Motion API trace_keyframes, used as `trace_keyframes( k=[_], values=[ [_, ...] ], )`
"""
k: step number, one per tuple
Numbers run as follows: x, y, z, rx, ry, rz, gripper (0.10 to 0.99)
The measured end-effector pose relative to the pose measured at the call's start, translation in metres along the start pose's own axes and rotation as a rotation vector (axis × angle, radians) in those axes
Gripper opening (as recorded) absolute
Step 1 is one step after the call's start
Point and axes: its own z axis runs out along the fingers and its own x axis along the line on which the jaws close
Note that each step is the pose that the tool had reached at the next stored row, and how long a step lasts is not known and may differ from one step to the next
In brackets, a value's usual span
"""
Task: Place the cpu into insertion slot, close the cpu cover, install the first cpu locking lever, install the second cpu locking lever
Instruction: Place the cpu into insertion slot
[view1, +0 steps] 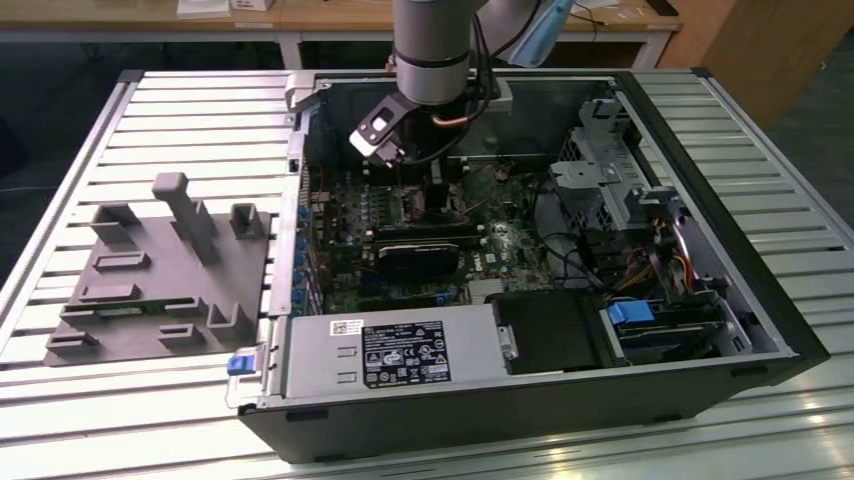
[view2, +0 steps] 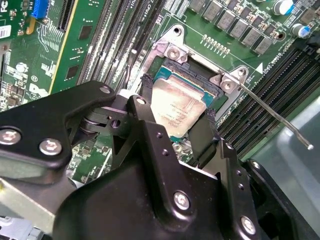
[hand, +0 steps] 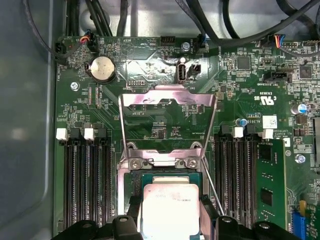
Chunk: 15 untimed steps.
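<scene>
Green motherboard (hand: 235, 100) surrounds us: our gripper (view2: 178, 102) clenches the cpu (hand: 170, 207) at the insertion slot (view2: 175, 74), cpu cover (hand: 167, 96) open, memory slots (hand: 85, 185) flanking.

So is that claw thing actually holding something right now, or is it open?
The gripper: closed on the cpu, fingers on two opposite edges, right at the insertion slot.

The cpu (hand: 167, 207) is dull silver-grey. The insertion slot (hand: 150, 177) shows teal and silver, set in a green circuit board (hand: 230, 80). The cpu cover (hand: 140, 99) is bright silver and the claw (view2: 178, 100) is matt black. In the exterior view, a plain grey fixture (view1: 154, 280) lies at nine o'clock of the black case (view1: 534, 420), on a pale, slat-striped table (view1: 200, 100).
</scene>
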Motion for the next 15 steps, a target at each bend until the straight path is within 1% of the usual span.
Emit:
trace_keyframes(
  k=[5,10,15],
  values=[
    [0.0002,-0.0001,0.0017,-0.001,0.0013,-0.018,0.537],
    [0.0002,-0.0001,0.0024,-0.002,0.0062,-0.037,0.537],
    [0.0003,-0.0003,0.0042,-0.001,0.0059,-0.038,0.537]
  ],
)
